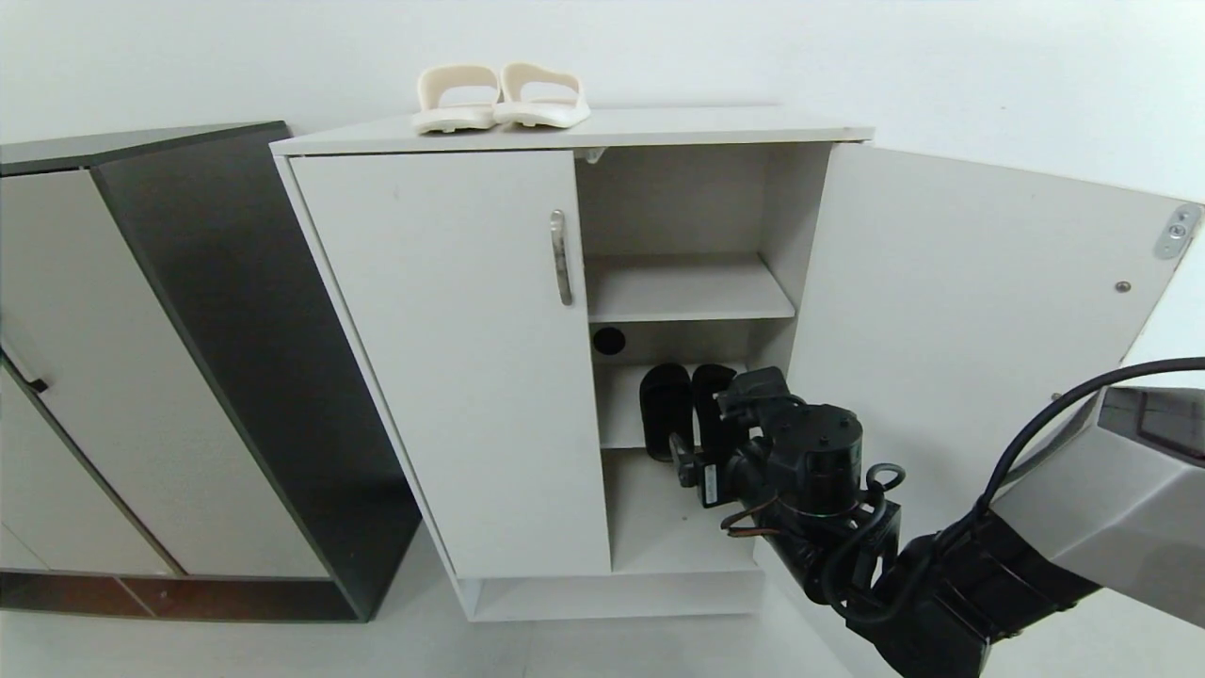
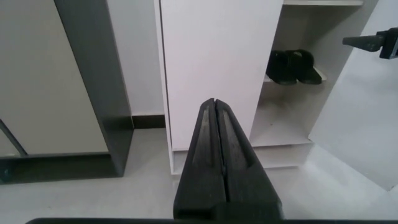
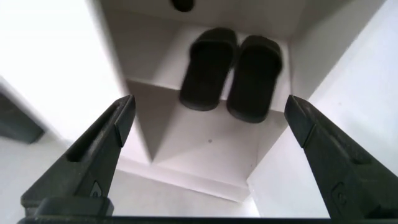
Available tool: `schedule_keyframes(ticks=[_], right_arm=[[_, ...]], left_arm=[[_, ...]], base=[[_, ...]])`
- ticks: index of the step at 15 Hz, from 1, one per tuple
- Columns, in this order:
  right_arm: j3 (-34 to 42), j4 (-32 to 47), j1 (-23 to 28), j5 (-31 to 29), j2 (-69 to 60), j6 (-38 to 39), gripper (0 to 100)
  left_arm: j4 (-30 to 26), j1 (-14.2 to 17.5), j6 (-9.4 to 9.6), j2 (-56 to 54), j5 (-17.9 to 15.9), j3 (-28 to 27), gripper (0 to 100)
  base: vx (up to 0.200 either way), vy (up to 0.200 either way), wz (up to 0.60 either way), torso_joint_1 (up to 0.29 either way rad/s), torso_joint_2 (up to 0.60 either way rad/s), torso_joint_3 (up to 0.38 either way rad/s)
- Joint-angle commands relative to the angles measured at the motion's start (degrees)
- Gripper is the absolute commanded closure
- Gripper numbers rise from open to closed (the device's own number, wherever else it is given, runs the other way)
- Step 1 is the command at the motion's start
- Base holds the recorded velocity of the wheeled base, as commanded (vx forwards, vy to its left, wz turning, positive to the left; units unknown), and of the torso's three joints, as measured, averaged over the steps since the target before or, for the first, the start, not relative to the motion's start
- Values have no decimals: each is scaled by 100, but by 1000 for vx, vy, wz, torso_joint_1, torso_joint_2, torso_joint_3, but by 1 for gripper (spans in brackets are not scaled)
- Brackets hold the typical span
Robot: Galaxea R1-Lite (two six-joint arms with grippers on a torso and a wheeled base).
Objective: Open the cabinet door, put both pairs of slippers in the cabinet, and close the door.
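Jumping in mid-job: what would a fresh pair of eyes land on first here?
The cabinet's right door stands wide open, with a black pair of slippers side by side on the lower shelf inside. The right gripper hangs open just in front of them. The cream pair sits on the cabinet top, not yet put away.

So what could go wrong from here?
The black slippers lie near the front edge of the shelf, and the right gripper, fingers open, is close: pulling back could drag them off. The cream slippers sit at the front edge of the cabinet top, so a clumsy grasp might knock them down.
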State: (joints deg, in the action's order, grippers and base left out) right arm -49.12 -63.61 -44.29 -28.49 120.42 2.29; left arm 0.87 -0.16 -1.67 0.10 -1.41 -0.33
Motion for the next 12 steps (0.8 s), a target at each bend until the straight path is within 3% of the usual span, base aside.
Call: schedule_keyframes(ticks=[1,5,12], right_arm=[[69,-11,-1,10,-80,-1,0],[86,-11,-1,28,-62,-1,0],[192,-11,-1,63,-36,-9,0]], left_arm=[[1,-2,0,-1,1,-2,100],[-7,-2,0,-1,1,-2,100],[-7,-2,9,8,1,-2,100]], base=[[0,0,0,0,0,0],[0,0,0,0,0,0],[0,200,0,3,3,7]])
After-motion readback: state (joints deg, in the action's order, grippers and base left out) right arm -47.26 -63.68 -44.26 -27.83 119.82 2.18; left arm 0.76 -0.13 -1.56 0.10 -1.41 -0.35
